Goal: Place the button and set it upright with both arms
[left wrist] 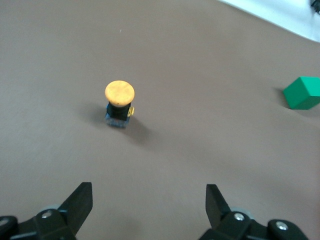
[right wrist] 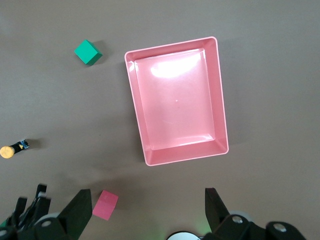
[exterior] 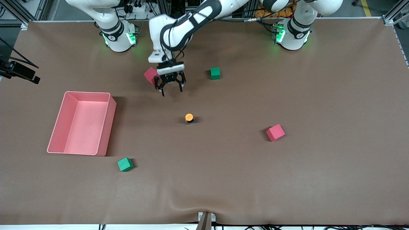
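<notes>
pink tray (right wrist: 175,155), green cube (right wrist: 87,52), perhaps button (right wrist: 12,150)

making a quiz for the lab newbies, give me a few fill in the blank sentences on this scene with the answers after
1. The button stands upright on the table with its cap coloured ____.
2. The left gripper hangs with its fingers ____, holding nothing, above the table near a red cube.
3. The pink tray holds ____ cubes.
4. The number of green cubes on the table is ____.

Missing words: orange; open; no; two
</notes>
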### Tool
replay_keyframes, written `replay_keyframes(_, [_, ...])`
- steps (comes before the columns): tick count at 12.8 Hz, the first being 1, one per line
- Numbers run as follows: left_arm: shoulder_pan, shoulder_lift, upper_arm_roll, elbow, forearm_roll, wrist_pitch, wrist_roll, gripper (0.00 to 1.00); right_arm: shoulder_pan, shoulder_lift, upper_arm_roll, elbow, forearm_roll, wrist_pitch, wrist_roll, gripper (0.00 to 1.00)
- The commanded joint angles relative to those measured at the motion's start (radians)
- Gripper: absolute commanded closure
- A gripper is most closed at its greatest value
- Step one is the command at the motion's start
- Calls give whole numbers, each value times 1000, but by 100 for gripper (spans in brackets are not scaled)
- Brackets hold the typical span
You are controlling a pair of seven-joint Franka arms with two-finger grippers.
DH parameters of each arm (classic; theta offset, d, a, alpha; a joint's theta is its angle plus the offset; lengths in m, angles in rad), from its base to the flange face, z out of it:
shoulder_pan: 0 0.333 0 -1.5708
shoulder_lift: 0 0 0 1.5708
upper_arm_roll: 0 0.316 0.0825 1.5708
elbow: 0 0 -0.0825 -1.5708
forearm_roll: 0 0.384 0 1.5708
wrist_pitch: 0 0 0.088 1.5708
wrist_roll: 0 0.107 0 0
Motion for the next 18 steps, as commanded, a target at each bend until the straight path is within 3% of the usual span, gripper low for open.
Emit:
replay_keyframes(1, [70, -149, 3, -34, -240, -14, 121, 0, -18, -4, 12, -2, 13, -6, -3, 0])
replay_keyframes(6, [312, -335, 0, -35, -494, -51, 457, 0, -14, -4, 12, -2, 13, -4, -3, 0])
replay_keyframes(12, [587, -441, -5, -35, -623, -106, 583, 0, -12, -4, 13, -2, 13, -8, -3, 0])
replay_keyframes(15, [705, -488, -8, -34, -634, -199, 909, 0, -15, -4, 12, -2, 14, -8, -5, 0])
replay_keyframes(18, [881, -574, -3, -76, -848, -239, 1251, 0, -12, -4, 13, -2, 14, -6, -5, 0])
